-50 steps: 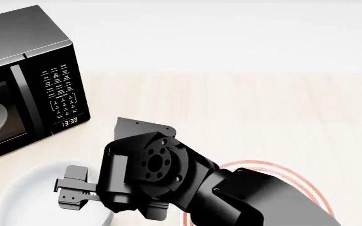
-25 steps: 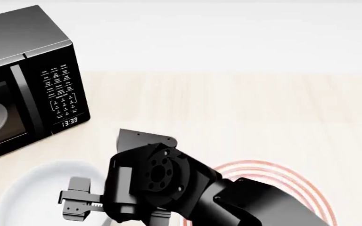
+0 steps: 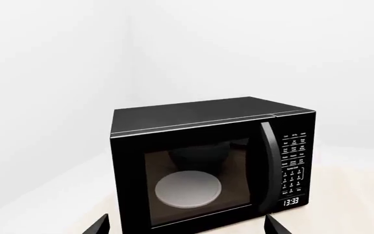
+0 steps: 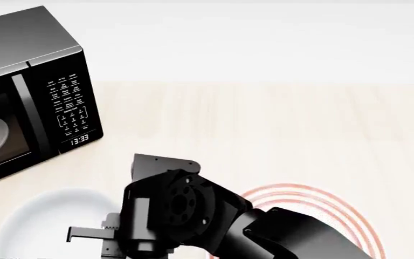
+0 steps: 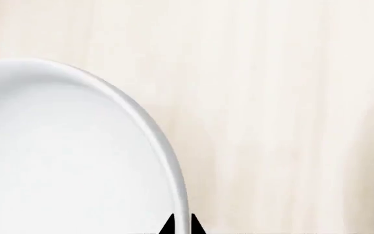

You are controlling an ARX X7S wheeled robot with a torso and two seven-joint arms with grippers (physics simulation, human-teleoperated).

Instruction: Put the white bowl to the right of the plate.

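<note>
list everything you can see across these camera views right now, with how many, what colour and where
white bowl: one, plain glossy white, on the table at the head view's lower left, in front of the microwave, left of the plate
plate: one, white with thin red-orange rings, on the table at lower right, partly hidden by the right arm
microwave: one, black, door shut, clock reading 13:33, at the table's far left
pale dish: one, off-white, inside the microwave behind the window
table: one, light wood
right gripper: one, black, its tips astride the bowl's rim on the plate side
left gripper: one, black, tips wide apart, facing the microwave, holding nothing
</note>
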